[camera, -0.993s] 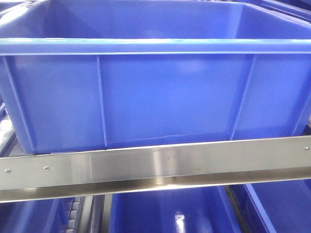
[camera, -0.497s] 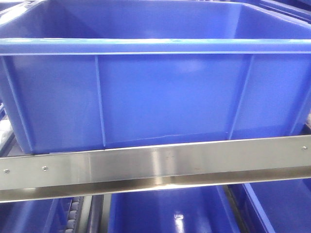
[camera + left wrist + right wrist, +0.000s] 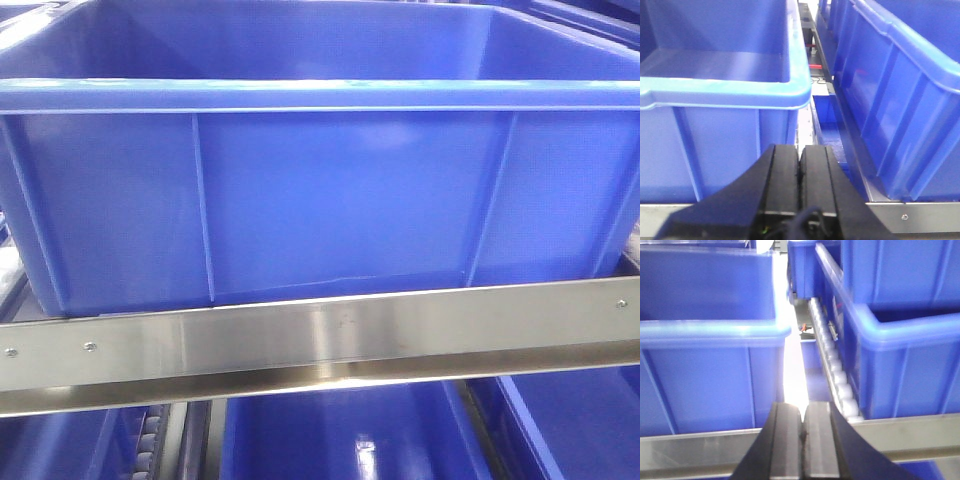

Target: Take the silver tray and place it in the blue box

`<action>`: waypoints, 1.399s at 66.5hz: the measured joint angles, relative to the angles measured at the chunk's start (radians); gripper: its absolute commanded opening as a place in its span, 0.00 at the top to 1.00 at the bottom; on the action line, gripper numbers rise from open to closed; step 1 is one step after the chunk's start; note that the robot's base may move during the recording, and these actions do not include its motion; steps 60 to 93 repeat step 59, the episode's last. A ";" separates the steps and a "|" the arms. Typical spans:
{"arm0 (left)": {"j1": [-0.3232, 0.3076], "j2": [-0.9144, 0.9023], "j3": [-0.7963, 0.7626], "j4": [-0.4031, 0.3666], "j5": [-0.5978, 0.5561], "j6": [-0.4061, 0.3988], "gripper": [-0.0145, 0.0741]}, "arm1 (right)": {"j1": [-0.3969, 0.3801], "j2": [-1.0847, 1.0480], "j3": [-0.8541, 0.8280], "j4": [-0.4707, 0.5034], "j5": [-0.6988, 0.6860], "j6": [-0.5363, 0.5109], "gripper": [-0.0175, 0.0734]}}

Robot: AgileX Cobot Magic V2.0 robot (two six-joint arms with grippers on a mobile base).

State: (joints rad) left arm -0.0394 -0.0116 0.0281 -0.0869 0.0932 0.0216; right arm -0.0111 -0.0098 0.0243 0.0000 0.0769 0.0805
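The blue box [image 3: 330, 190] is being shown head-on in the front view, filling most of it, and is standing behind a steel shelf rail [image 3: 320, 340] fixed with small screws. Its interior is being seen only in part, and nothing is visible inside. More blue crates are being shown on the level below [image 3: 340, 440].

The silver tray is not being shown in any view; its position cannot be established.

In the left wrist view, the left gripper [image 3: 800, 160] is being held with its fingers pressed together on nothing, facing the gap between a crate's corner [image 3: 740, 90] and a neighbouring crate [image 3: 900, 100]. In the right wrist view, the right gripper [image 3: 803, 422] is likewise being held clenched and empty, pointing at the gap between two crates [image 3: 710, 330] [image 3: 910, 325], where a roller track [image 3: 835, 365] is running alongside.

The step in hand is judged to be locating the tray. It is advised that the fingers be parted before any approach, that the tray's raised rim be taken rather than its ridged floor, and that crate rims and the rail be cleared when arms are being lifted.

No brands, labels or legible writing are being observed on any surface.
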 measured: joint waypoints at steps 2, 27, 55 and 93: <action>0.000 0.000 0.002 0.000 0.000 0.000 0.95 | 0.000 0.000 0.002 0.000 -0.008 0.000 0.75; 0.000 0.000 0.002 0.000 0.000 0.000 0.95 | 0.000 0.000 0.007 0.000 -0.033 -0.001 0.75; 0.000 0.000 0.002 0.000 0.000 0.000 0.95 | 0.000 0.000 0.007 0.000 -0.035 -0.001 0.75; 0.000 0.000 0.002 0.000 0.000 0.000 0.95 | 0.000 0.000 0.007 0.000 -0.037 -0.001 0.75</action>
